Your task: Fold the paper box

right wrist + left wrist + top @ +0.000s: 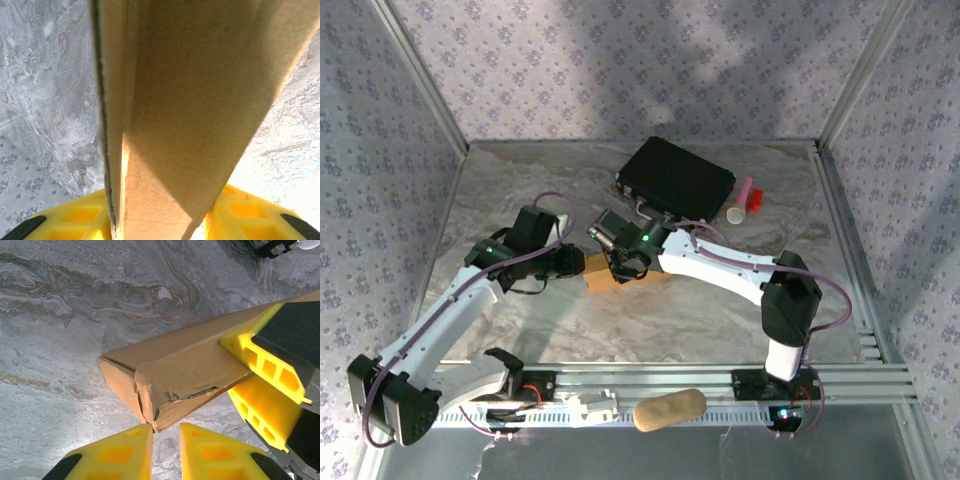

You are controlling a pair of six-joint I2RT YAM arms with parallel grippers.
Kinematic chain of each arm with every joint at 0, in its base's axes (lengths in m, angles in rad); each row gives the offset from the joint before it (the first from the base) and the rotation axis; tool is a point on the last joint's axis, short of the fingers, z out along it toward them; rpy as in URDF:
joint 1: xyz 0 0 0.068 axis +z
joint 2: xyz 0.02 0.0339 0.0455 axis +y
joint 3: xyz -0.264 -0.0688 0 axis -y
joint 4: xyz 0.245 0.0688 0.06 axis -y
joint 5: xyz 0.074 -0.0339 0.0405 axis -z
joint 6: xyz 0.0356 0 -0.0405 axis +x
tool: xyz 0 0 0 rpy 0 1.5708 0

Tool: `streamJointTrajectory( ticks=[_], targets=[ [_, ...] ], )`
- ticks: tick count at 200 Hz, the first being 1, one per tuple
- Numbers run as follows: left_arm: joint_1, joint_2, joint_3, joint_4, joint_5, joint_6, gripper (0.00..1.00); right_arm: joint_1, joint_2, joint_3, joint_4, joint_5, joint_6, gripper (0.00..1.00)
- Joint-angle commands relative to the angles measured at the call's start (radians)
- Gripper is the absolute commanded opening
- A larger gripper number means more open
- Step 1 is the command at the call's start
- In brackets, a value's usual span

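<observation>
The paper box [190,365] lies at the middle of the table [60,315], between the two arms and well short of the black case [675,178]. It is a shallow, partly folded cardboard shape. One end is lifted off the surface, and the near corner is already creased and ragged.

It looks light and fairly stiff along its panels, but weak at the scored lines and edges. Hard pinching there would likely crush it rather than bend it. The surface seems matte, so slipping is probably less of a worry than tearing.

The right gripper [226,366] is clamped across the box's far end, one finger on either side, with cardboard running straight up between them in its own camera.

The left gripper [166,434] sits at the damaged corner with its fingers only narrowly apart and nothing between them — the corner just meets one fingertip.

A better hold for it would probably be on the flat of a side wall, away from that crumpled corner.
</observation>
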Motion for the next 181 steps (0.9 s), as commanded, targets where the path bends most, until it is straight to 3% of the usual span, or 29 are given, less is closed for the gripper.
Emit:
streamJointTrajectory(
  ticks=[1, 58, 121, 181],
  targets=[
    [0.004, 0.024, 0.016, -0.008, 0.022, 0.019, 0.2, 0.005, 0.012, -0.022, -0.027, 0.006, 0.338, 0.4],
    [0.004, 0.047, 0.01, -0.013, -0.015, 0.039, 0.19, 0.004, 0.018, -0.021, -0.02, 0.001, 0.338, 0.4],
    [0.002, 0.06, 0.001, 0.02, -0.001, 0.028, 0.08, 0.004, 0.014, -0.025, -0.02, 0.002, 0.337, 0.4],
    [0.003, 0.052, -0.008, 0.052, 0.029, 0.002, 0.05, 0.003, 0.016, -0.026, -0.014, -0.005, 0.333, 0.42]
  ],
)
